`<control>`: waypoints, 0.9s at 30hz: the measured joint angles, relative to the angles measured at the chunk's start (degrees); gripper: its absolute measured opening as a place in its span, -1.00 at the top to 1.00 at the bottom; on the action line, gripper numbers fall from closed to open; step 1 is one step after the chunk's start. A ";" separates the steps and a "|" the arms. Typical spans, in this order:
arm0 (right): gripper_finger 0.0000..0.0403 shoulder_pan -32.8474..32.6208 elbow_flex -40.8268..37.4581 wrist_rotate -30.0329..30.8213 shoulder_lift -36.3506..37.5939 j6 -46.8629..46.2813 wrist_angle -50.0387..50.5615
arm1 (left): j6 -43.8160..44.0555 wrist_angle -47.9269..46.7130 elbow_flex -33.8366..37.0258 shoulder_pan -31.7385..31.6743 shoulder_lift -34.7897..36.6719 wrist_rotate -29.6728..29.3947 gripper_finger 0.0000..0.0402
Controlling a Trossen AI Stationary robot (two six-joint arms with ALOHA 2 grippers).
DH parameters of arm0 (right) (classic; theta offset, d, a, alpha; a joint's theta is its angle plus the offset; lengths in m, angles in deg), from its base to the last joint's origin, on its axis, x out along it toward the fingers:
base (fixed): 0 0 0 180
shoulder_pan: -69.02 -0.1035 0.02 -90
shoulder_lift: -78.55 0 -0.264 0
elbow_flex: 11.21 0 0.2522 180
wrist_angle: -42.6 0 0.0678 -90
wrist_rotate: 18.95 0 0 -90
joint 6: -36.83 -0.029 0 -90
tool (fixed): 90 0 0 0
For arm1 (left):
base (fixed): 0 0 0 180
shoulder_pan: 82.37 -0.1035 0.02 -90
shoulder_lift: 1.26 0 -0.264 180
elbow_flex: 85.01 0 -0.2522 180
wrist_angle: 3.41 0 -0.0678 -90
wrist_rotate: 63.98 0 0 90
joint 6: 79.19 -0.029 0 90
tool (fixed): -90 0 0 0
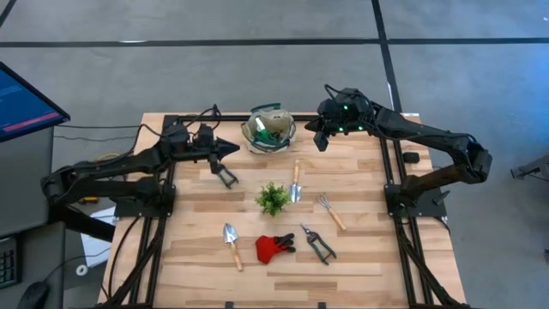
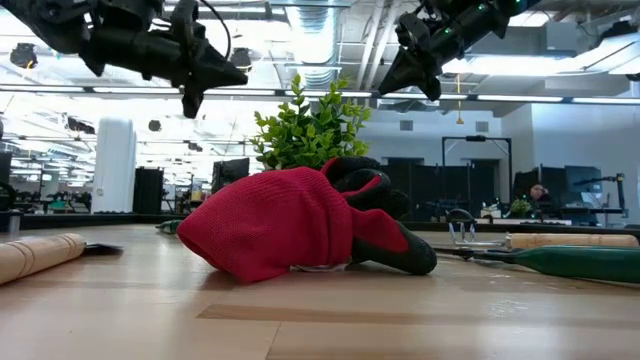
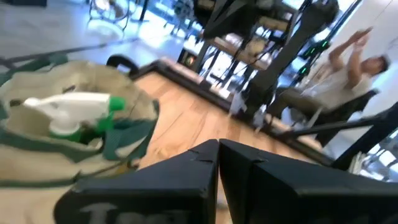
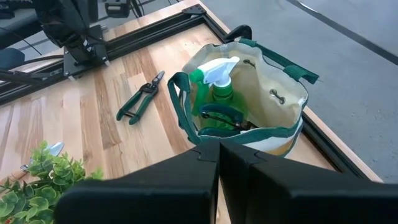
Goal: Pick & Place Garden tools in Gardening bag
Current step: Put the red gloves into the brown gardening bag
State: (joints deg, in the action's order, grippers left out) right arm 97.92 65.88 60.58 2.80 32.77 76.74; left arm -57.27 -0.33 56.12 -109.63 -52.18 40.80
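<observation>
High view: we list the bag (image 1: 269,130) at the desk's (image 1: 360,257) far edge, between the left end effector (image 1: 230,148) and right end effector (image 1: 321,129), both clenched, empty. Low view: glove (image 2: 290,220) lies between tools. Left wrist: bottle (image 3: 74,112) in bag, blurred. Right wrist: shears (image 4: 140,98) beside bag.
</observation>
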 joint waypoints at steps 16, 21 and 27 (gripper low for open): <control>1.00 -0.09 0.02 -0.12 0.00 -0.01 0.15 | -0.32 -8.33 -0.09 -0.02 5.55 1.87 0.99; 1.00 -1.66 0.02 -0.27 0.00 -0.33 0.17 | -0.28 -8.30 -0.09 -0.02 5.55 3.15 0.99; 1.00 -4.69 0.02 -6.02 0.00 -0.47 0.16 | -0.48 -8.26 -0.09 -0.02 5.57 3.13 0.99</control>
State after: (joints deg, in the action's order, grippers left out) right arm 93.23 65.90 54.57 2.80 32.30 76.90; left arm -57.75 -8.60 56.03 -109.65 -46.61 43.93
